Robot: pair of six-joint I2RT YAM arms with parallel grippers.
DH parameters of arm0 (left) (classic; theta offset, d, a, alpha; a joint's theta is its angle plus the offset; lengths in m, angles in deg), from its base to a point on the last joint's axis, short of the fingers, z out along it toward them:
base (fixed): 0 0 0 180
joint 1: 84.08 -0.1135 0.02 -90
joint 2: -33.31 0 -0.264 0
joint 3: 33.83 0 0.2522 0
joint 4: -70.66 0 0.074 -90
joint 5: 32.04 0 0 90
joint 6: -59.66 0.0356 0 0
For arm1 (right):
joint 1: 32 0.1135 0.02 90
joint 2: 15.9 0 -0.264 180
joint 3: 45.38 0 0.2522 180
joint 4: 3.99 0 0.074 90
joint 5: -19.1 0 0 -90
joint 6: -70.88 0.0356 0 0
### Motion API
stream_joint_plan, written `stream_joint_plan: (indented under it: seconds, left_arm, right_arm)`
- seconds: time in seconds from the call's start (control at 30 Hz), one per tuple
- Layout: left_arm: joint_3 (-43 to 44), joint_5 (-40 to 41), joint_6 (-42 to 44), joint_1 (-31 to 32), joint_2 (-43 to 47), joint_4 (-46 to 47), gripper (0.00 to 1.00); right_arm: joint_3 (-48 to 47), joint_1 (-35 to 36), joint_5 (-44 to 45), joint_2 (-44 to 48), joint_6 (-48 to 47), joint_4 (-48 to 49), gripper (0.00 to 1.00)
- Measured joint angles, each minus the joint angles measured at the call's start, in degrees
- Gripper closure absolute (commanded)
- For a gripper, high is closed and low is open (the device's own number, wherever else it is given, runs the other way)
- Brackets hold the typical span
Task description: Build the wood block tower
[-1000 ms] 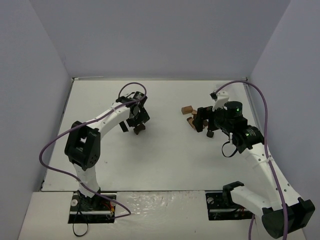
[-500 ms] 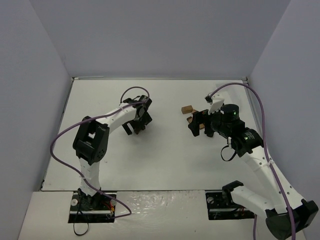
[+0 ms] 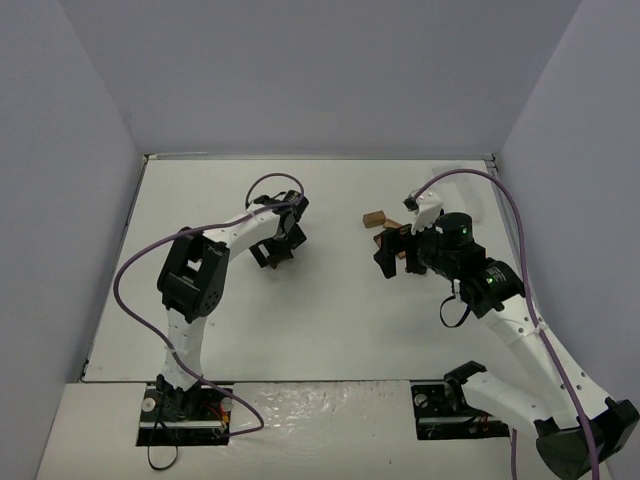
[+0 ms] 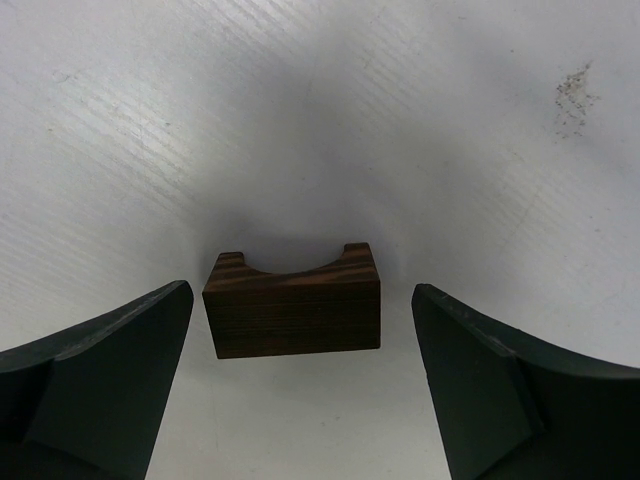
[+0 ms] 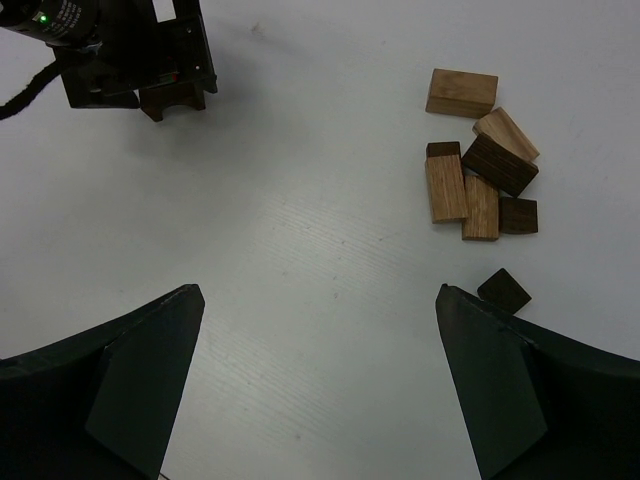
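Observation:
The wood blocks lie flat and loose, none stacked. A dark brown arch block (image 4: 292, 305) sits on the white table between the fingers of my left gripper (image 4: 300, 400), which is open, with a gap on each side of the block. From above, that left gripper (image 3: 275, 250) is left of centre. My right gripper (image 5: 315, 390) is open and holds nothing. It hovers left of a cluster of tan and dark blocks (image 5: 480, 185), with one small dark block (image 5: 503, 291) beside its right finger. In the top view the right gripper (image 3: 392, 255) covers most of that cluster.
One tan block (image 3: 375, 217) lies apart at the far side of the cluster. The white table (image 3: 330, 320) is walled at the back and on both sides. The left gripper (image 5: 135, 55) shows in the right wrist view, far left.
The left arm has swung its elbow to the right while its gripper stayed over the dark block, jaws narrowing slightly. The right gripper has shifted left over the block cluster.

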Motion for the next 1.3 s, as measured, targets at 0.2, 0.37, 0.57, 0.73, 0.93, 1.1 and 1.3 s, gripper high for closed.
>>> stream_joint_plan:
  seconds: [0.2, 0.37, 0.57, 0.73, 0.93, 1.1, 1.3]
  left_arm:
    - [0.0, -0.1, 0.3, 0.0, -0.8, 0.0, 0.29]
    - [0.0, -0.3, 1.4, 0.0, -0.8, 0.0, 0.49]
    - [0.1, -0.7, 4.8, 0.7, -0.7, 0.1, 0.71]
    - [0.1, -1.4, 9.8, 4.1, -0.6, 0.2, 0.78]
    - [-0.8, -3.2, 14.3, 12.5, 0.7, 1.4, 0.78]
    - [-3.2, -4.9, 15.9, 17.4, 2.4, 3.7, 0.77]
    - [-4.8, -5.7, 16.7, 18.4, 2.5, 5.4, 0.63]
  right_arm:
    - [0.0, 0.0, 0.5, 0.0, 0.0, 0.0, 0.0]
    - [0.0, 0.0, 0.9, 0.0, 0.0, 0.0, 0.0]
    - [0.0, 0.0, 1.2, 0.0, 0.0, 0.0, 0.0]
    - [0.0, 0.0, 1.7, 0.0, 0.0, 0.0, 0.0]
    - [0.0, 0.0, 2.2, 0.0, 0.1, 0.0, 0.0]
    - [0.0, 0.0, 3.3, 0.0, 0.5, 0.0, 0.0]
    - [0.0, 0.0, 5.3, 0.0, 1.8, 0.0, 0.0]
